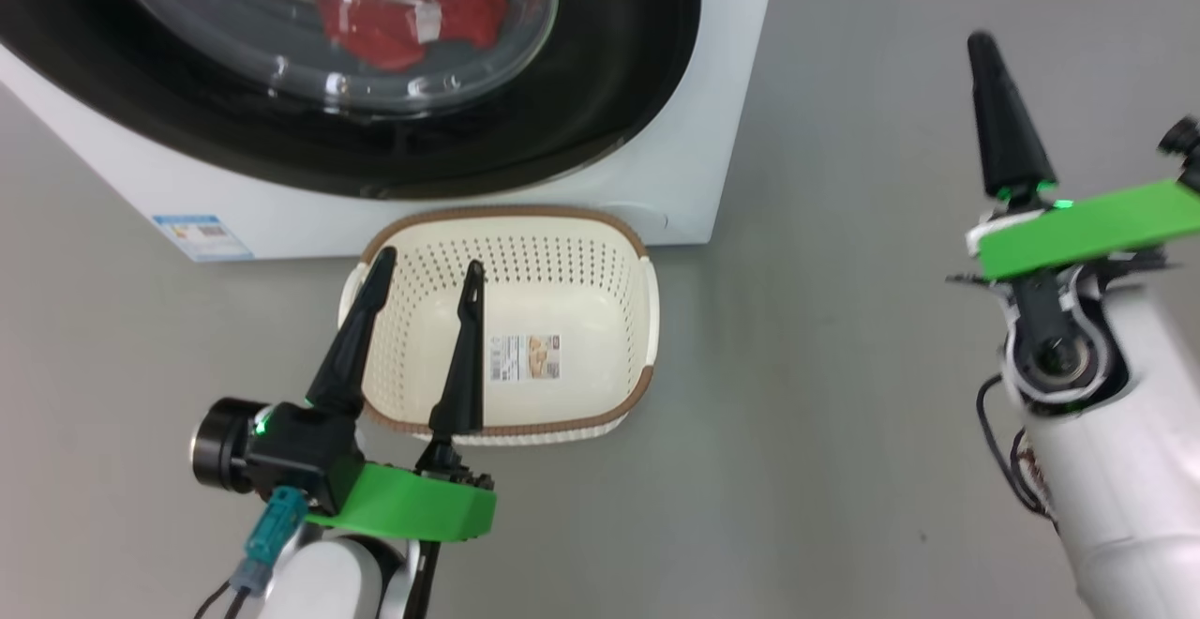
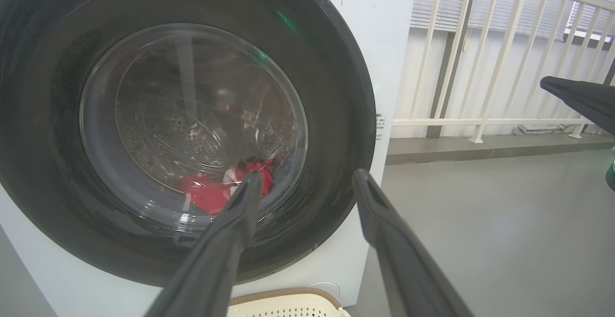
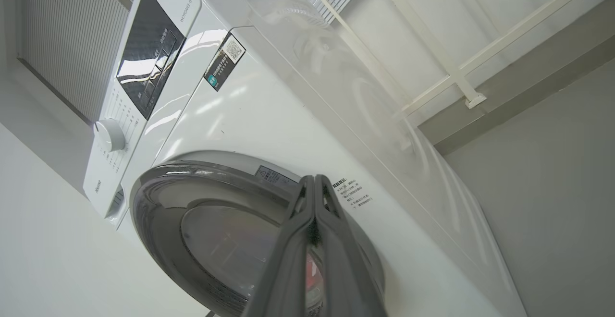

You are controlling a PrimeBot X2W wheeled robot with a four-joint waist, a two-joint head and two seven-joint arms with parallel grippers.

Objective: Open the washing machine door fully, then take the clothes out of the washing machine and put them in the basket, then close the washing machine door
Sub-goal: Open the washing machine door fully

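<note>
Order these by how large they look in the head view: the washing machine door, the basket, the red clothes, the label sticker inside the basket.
1. washing machine door: largest, though the picture's edge cuts it.
2. basket.
3. clothes: seen through the glass, cut at the top.
4. label sticker in the basket: smallest.

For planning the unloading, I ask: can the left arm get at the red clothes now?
Probably not: the washing machine door looks shut, so its glass stands between the open left gripper and the clothes.
</note>
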